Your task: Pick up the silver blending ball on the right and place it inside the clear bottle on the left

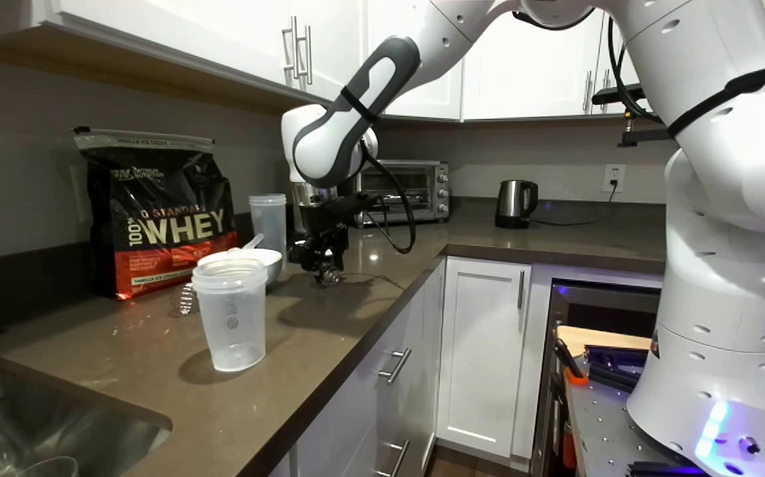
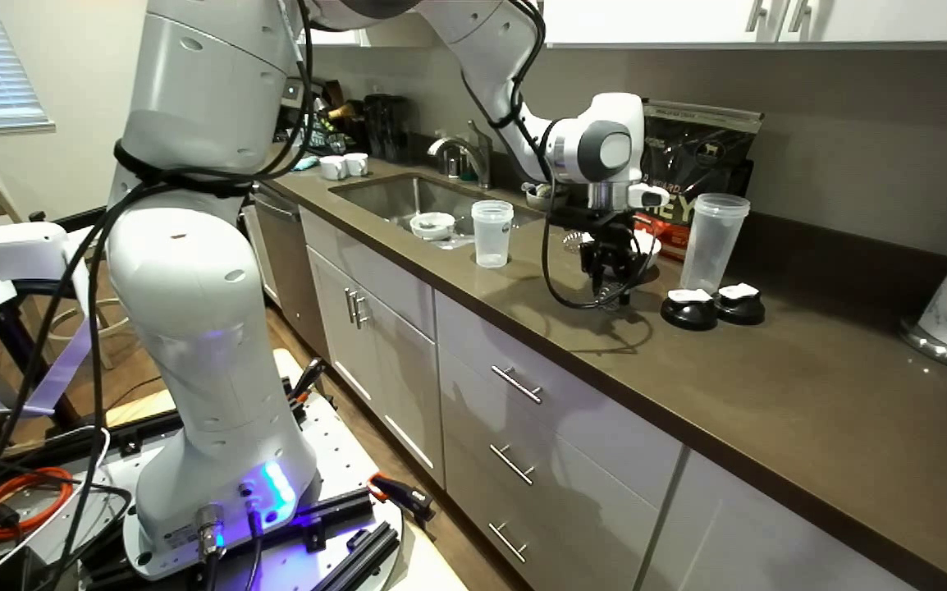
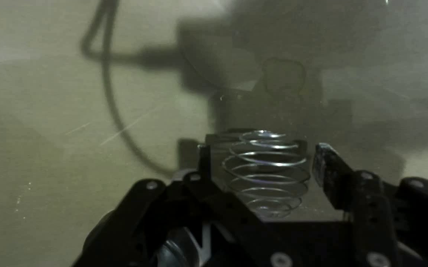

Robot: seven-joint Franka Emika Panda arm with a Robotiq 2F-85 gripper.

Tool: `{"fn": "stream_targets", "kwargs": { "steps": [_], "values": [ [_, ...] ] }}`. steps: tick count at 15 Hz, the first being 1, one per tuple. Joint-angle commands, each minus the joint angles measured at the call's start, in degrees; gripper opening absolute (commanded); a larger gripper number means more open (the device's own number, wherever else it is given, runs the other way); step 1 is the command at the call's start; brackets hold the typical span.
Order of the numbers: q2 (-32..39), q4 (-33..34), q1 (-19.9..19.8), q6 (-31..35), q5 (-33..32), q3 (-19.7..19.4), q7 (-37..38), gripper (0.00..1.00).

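Note:
The silver blending ball (image 3: pixel 267 180), a coil of thin wire, stands between the two fingers of my gripper (image 3: pixel 261 155) in the wrist view. The gripper is open, with a gap between the ball and each finger. In both exterior views the ball (image 1: pixel 331 275) (image 2: pixel 607 293) shows small at the fingertips, low over the counter; the gripper (image 1: pixel 321 268) (image 2: pixel 605 279) points down and partly hides it. The clear bottle (image 1: pixel 231 321), frosted with a wide rim, stands upright near the sink, apart from the gripper. It also shows in an exterior view (image 2: pixel 491 235).
A second wire ball (image 1: pixel 185 300) lies behind the bottle by the whey bag (image 1: pixel 164 218). A white bowl (image 1: pixel 272 264) with a scoop and a second translucent cup (image 2: pixel 713 242) stand near the gripper. Two black lids (image 2: pixel 689 313) (image 2: pixel 740 309) lie beside it. The sink (image 1: pixel 71 424) adjoins the bottle.

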Motion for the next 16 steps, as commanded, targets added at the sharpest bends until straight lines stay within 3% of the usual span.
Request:
{"fn": "stream_targets", "kwargs": {
  "steps": [1,7,12,16],
  "values": [
    [0.75,1.54,-0.05,-1.61,1.27,0.18,0.3,0.64],
    [0.7,1.46,-0.04,-1.5,1.6,0.21,0.26,0.48],
    [-0.87,0.16,0.27,-0.96,1.13,0.12,0.24,0.55],
    [-3.98,-2.04,0.77,-0.3,0.55,0.25,-0.19,0.53]
  ]
}}
